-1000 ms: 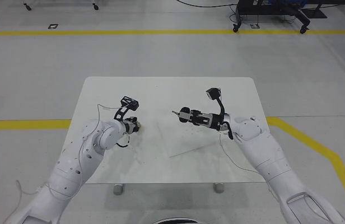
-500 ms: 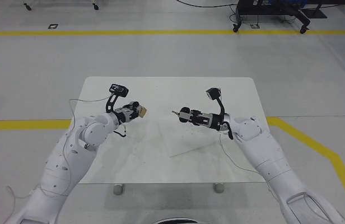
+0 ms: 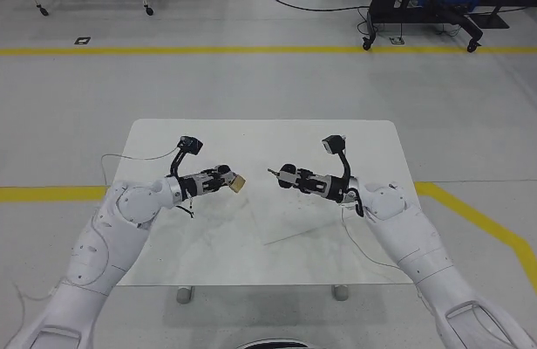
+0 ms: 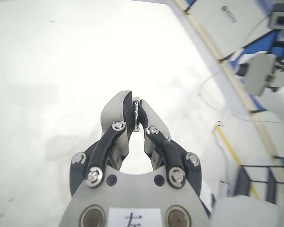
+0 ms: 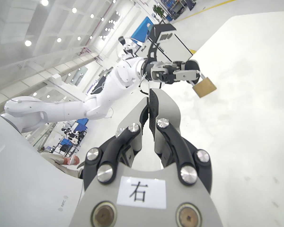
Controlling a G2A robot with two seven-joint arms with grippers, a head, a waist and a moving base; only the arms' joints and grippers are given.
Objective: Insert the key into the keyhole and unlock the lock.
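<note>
- Since a second ago, my left pincer [image 3: 227, 178] has swung from the left part of the table [image 3: 164, 140] in toward its middle, taking the padlock [image 3: 239, 182] with it.
- Half a second ago the padlock was already lifted and part of the way in. It now sits nearer the table's middle.
- My right pincer [image 3: 280, 173] has hardly shifted over that second. It hangs just right of the table's middle.
- Left pincer: the pads are closed down to a narrow slit and clamp the padlock's metal shackle [image 4: 136, 115].
- From the left wrist, only a sliver of the brass body peeks past the fingertips, with the table top well beneath.
- From the right wrist, the brass padlock [image 5: 204, 86] hangs tilted from the left pincer, clear of the table top.
- Right pincer: the pads are pressed together only near their tips.
- From the top view, the thin key [image 3: 271, 172] pokes out of the right pincer's tip toward the table's middle.
- The key tip and the padlock face each other across the table's middle. They are near but apart, with bare table showing between them.
- The key is not yet in the keyhole. I cannot tell which way the keyhole faces.
</note>
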